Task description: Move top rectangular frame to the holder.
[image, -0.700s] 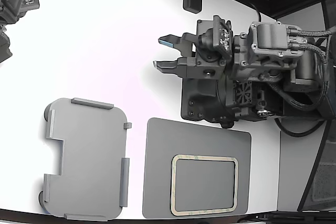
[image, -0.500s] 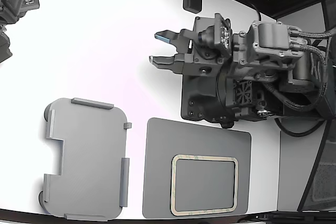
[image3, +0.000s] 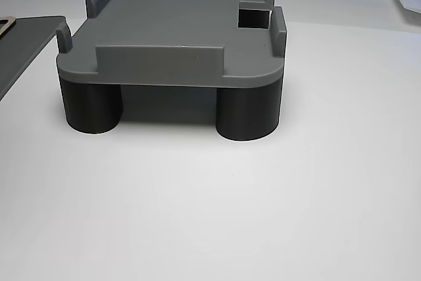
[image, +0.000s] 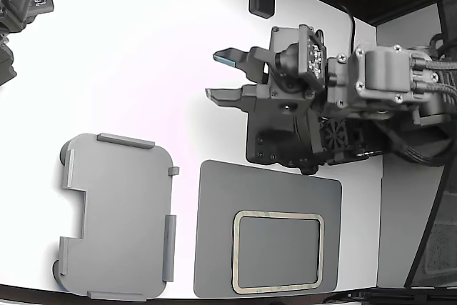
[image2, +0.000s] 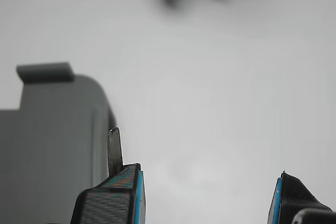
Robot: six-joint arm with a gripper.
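Over a white table [image: 143, 48], seen from above in the exterior view: gripper [image: 223, 75] spread wide, nothing between its jaws, hovering above bare tabletop with both dark fingers pointing toward the exterior view's left. Blue pad faces visible on the fingertips [image2: 137, 195] in the wrist view, white surface filling the gap between them.

Below the arm in the exterior view, top rectangular frame [image: 278, 215], a thin beige ring with rounded corners, lying flat on a dark grey mat [image: 221, 226], set toward the mat's lower right part as that view shows it. Well apart from the gripper, untouched.

Toward the exterior view's left, just beside the mat, holder [image: 118, 216]: a light grey tray with rounded corners, raised tabs along its edges and a notch cut into one long side. Nothing resting on its deck. From the low other view, the same holder [image3: 177, 24] standing on dark cylindrical feet [image3: 247, 111], with an edge of the mat and a sliver of the frame at the far left of that picture. One corner and one tab of the holder [image2: 47, 129] also caught in the wrist view, next to one fingertip.

At the exterior view's upper left corner, part of a second dark arm [image: 21, 5], far from the parts.
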